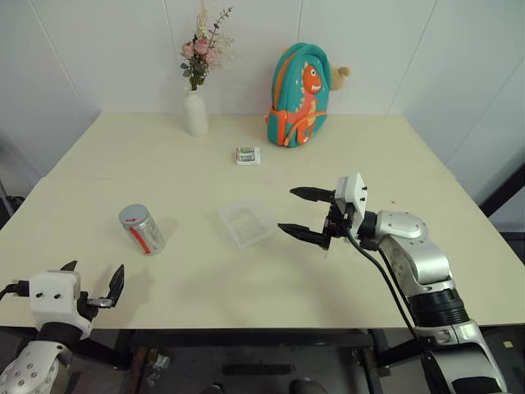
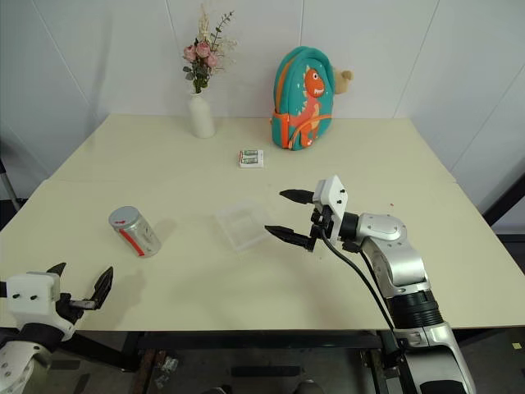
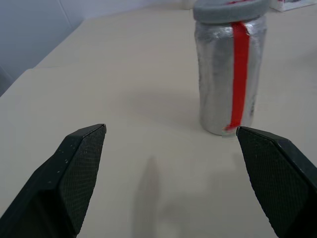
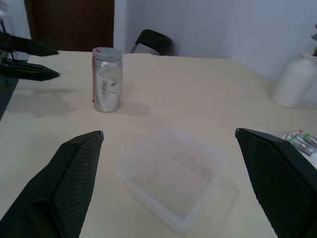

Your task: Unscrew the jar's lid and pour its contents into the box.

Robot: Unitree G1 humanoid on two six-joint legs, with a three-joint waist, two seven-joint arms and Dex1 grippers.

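Cream table (image 1: 164, 164), white walls — jar (image 1: 142, 229) apparently capped; left gripper (image 1: 92, 283), right gripper (image 1: 300, 213) spread, empty.

Cream table (image 1: 246, 287), rectangular, set against a white panelled wall (image 1: 98, 49). White vase (image 1: 195, 113) upright near the far edge, left of centre, with pink flowers (image 1: 199, 49) and dried sprigs. Teal backpack (image 1: 298, 94) upright near the far edge, right of the vase and well apart from it; orange dinosaur figure and orange straps on the front, a tan ear-like tab at the upper right. Small white packet (image 1: 248, 155) with green marks flat on the tabletop, in front of and between vase and backpack, touching neither. Black chair (image 4: 151, 40) and dark door (image 4: 69, 25) beyond the table, per right wrist view.
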